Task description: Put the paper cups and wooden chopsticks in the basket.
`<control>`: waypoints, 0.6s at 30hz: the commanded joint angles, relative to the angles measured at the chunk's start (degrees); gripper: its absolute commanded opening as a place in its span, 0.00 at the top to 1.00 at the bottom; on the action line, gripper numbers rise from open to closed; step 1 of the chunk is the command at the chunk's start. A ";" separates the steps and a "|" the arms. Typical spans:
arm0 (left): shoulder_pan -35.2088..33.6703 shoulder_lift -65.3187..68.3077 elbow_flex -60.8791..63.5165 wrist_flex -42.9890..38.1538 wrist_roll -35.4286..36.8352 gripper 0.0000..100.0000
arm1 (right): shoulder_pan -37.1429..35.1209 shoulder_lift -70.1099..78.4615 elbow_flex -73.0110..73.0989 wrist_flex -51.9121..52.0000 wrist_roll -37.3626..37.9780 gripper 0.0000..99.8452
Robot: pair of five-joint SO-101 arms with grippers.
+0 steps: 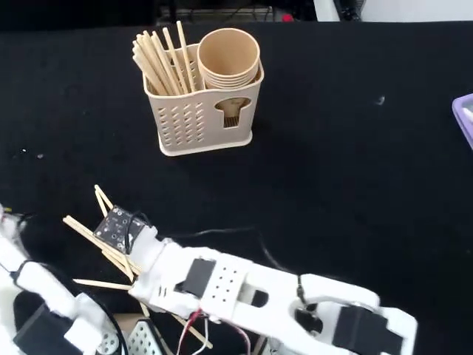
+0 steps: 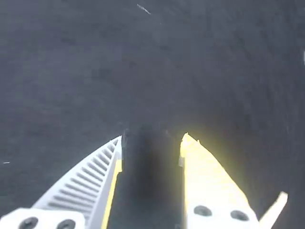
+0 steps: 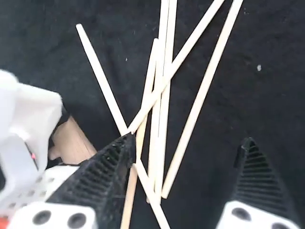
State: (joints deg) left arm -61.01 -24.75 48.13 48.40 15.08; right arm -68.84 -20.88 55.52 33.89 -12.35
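Note:
A beige slotted basket (image 1: 203, 122) stands at the back of the black table, with a stack of paper cups (image 1: 229, 55) in one compartment and several wooden chopsticks (image 1: 159, 59) upright in the other. Several loose chopsticks (image 1: 85, 233) lie crossed near the front left edge. My right gripper (image 1: 114, 225) hangs just over that pile. In the right wrist view the gripper (image 3: 187, 140) is open, its black fingers straddling the crossed chopsticks (image 3: 159, 95) without holding any. My left gripper (image 2: 152, 137) is open over bare black cloth, at the front left corner (image 1: 37, 296).
A purple object (image 1: 464, 118) pokes in at the right edge. The right arm's white body (image 1: 244, 288) and cables lie across the front of the table. The wooden table edge (image 3: 71, 138) shows beside the loose pile. Open cloth lies between pile and basket.

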 commanded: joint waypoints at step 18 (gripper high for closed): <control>-16.57 -0.53 -6.73 -0.97 9.67 0.80 | -6.33 5.76 -5.76 -2.73 -7.03 0.67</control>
State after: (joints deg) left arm -76.92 -24.75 44.53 48.40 24.22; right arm -73.49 -15.34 52.79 32.48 -19.03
